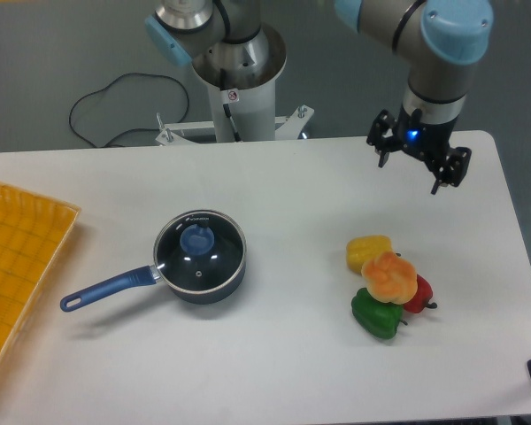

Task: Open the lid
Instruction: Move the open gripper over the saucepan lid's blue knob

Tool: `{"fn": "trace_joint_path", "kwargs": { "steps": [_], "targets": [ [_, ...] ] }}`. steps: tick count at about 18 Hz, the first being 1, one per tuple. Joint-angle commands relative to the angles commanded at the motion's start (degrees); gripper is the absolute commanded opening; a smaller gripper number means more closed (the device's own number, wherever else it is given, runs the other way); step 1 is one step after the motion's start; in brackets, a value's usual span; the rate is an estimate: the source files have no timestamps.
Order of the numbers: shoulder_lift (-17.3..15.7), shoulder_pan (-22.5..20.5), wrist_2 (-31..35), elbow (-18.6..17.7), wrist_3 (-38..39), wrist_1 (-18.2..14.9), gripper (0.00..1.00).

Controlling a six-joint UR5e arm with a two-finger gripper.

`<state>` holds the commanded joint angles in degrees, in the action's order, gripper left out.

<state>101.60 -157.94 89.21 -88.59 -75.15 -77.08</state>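
Note:
The round clear glass lid (199, 249) with a metal rim and a blue centre knob (196, 238) sits closed on the small dark-blue saucepan (214, 289), left of the table's middle. The pan's long blue handle (106, 289) points to the lower left. My gripper (412, 173) hangs at the far right back of the table, well away from the pan. Its two dark fingers are spread apart and hold nothing.
A cluster of toy peppers lies right of centre: yellow (368, 251), orange (390, 276), red (419, 295) and green (376, 313). A yellow tray (18, 257) lies at the left edge. The arm's base (239, 66) stands behind the table with a black cable (115, 97).

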Motion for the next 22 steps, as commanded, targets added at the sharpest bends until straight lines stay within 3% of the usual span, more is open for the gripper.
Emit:
{"fn": "trace_joint_path", "kwargs": {
  "steps": [2,5,8,13,19,22],
  "targets": [
    [-0.7,1.31,0.26,-1.32,1.14,0.0,1.0],
    [-4.03,2.81,0.0,-6.67,5.44,0.52,1.0],
    [-7.2,4.83,0.09,-10.8,9.48,4.73,1.0],
    [-11.33,10.01,0.44,-14.15,10.46,4.92,1.0],
    [-10.11,20.99,0.53,-15.3,20.38,5.19,1.0],
    [-8.45,22.59,0.35,-15.83,26.09,7.02,1.0]
  ]
}}
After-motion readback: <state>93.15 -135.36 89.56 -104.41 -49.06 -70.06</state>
